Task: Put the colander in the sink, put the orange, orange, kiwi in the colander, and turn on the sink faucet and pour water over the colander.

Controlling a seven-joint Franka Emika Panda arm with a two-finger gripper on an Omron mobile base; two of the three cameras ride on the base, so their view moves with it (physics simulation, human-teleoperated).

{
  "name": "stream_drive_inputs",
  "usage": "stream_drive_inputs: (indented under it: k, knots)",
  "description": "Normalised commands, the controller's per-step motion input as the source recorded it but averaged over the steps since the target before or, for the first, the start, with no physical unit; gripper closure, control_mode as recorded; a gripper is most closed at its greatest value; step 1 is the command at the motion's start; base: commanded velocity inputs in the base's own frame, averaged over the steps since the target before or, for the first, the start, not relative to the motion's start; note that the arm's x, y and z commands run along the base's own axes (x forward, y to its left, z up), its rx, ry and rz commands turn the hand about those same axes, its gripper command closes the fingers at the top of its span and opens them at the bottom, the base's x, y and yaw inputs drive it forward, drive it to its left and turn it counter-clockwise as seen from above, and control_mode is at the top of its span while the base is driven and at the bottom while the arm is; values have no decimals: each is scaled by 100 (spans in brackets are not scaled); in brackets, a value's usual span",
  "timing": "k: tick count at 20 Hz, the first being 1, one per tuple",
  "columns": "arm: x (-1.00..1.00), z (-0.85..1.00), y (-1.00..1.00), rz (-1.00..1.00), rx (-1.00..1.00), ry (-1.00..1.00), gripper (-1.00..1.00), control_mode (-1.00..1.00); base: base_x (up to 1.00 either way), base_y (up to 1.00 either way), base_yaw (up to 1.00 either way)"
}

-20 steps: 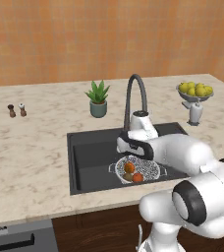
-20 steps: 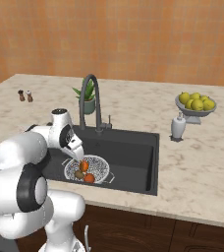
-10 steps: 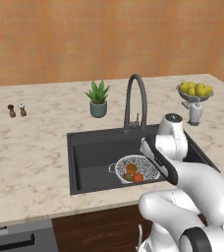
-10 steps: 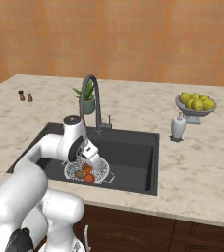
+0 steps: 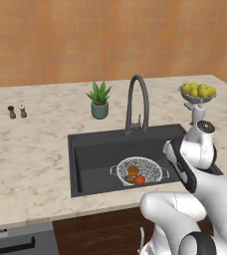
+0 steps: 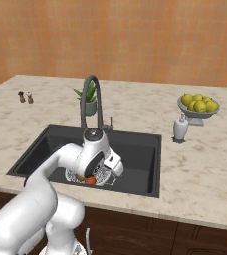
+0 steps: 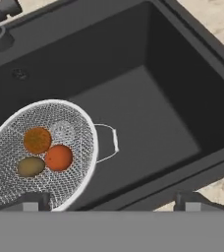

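- The light is even and soft in all views, quite bright, with no clear source.
- The sink (image 5: 93, 154) stays very dark inside; its walls show only a weak shading.
- The counter (image 6: 195, 164) has no glare.
- Edges are a bit soft, low resolution, no distortion at the borders.

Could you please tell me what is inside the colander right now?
The colander holds two oranges and a kiwi. The sink floor beneath shows only faintly through the mesh.
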Motion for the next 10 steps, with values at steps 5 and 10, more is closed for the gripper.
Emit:
stream_drive_inputs:
  k: [5,10]
  knots:
    - [40,4,-49,2,0,-18,-100,-100,0,0,0]
    - [43,15,-44,1,2,-25,-100,-100,0,0,0]
